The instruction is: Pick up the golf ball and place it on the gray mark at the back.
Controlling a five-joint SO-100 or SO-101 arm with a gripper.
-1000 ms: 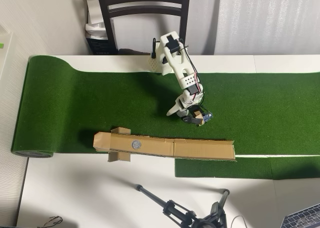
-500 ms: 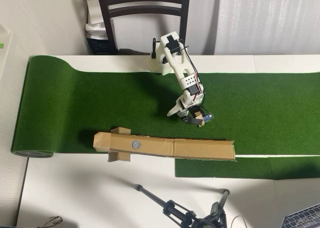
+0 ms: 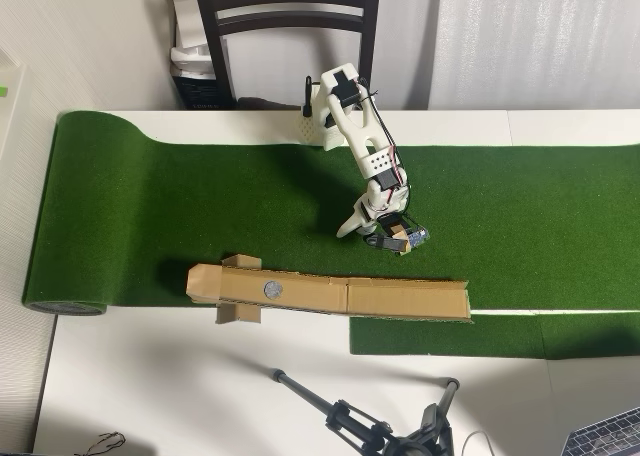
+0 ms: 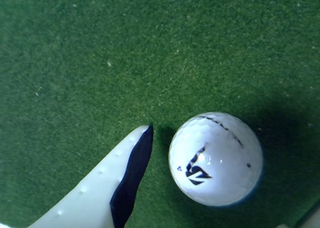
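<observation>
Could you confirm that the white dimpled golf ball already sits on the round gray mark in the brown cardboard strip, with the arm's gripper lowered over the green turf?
Not quite: the round gray mark in the brown cardboard strip is bare in the overhead view. The wrist view shows the white dimpled golf ball on the green turf, beside one of the fingers. The gripper is indeed lowered over the turf.

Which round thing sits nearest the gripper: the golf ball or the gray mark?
The golf ball, white and dimpled on the turf beside the gripper; the gray mark lies flat in the cardboard strip.
</observation>
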